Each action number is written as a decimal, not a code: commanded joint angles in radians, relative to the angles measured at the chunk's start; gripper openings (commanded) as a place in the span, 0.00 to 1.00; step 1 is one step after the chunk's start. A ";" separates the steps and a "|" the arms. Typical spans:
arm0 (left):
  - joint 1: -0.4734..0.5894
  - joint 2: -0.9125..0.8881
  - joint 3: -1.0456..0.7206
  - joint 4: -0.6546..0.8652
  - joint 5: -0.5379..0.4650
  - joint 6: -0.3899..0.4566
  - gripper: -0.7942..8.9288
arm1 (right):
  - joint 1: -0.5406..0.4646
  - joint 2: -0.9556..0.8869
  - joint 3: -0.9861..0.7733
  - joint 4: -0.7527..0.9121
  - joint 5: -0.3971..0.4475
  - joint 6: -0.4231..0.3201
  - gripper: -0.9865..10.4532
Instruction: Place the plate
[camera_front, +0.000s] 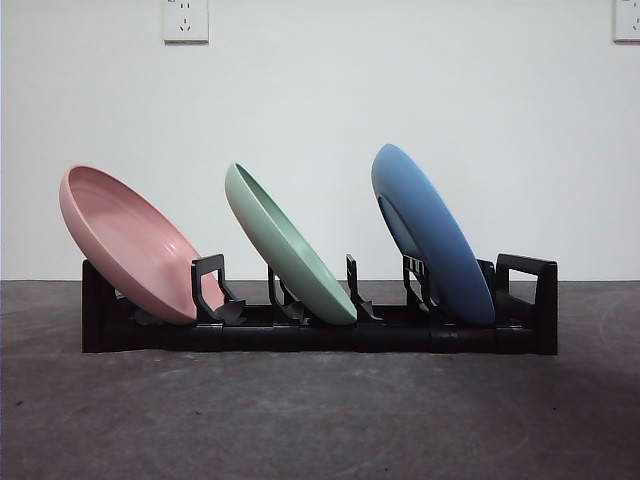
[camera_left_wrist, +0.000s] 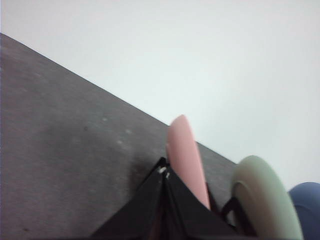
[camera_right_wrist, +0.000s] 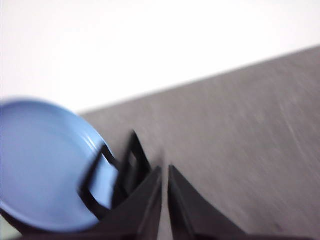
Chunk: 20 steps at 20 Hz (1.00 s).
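1. A dark gray table (camera_front: 320, 420) fills the bottom of the front view, with a white wall (camera_front: 320, 100) behind it.
2. A long black rack (camera_front: 320, 335) sits on the table and holds three plates, all leaning the same way.
3. The pink plate (camera_front: 125, 240) leans in the slot at one end, the green plate (camera_front: 285, 245) in the middle, and the blue plate (camera_front: 430, 235) near the other end.
4. The left gripper (camera_left_wrist: 164, 172) has its jaws pressed together with nothing between them. The pink plate is just beside its tips.
5. The right gripper (camera_right_wrist: 165, 172) has its jaws almost together, with only a thin gap, and holds nothing. The blue plate sits near it, off to one side.
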 joint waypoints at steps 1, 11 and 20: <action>-0.001 -0.001 0.002 -0.005 0.029 -0.040 0.09 | 0.000 0.000 0.013 0.030 -0.032 0.124 0.10; -0.001 0.103 0.263 -0.376 0.117 0.067 0.09 | -0.001 0.153 0.286 -0.283 -0.047 0.070 0.10; -0.001 0.291 0.578 -0.754 0.128 0.259 0.09 | 0.000 0.338 0.540 -0.561 -0.115 -0.135 0.10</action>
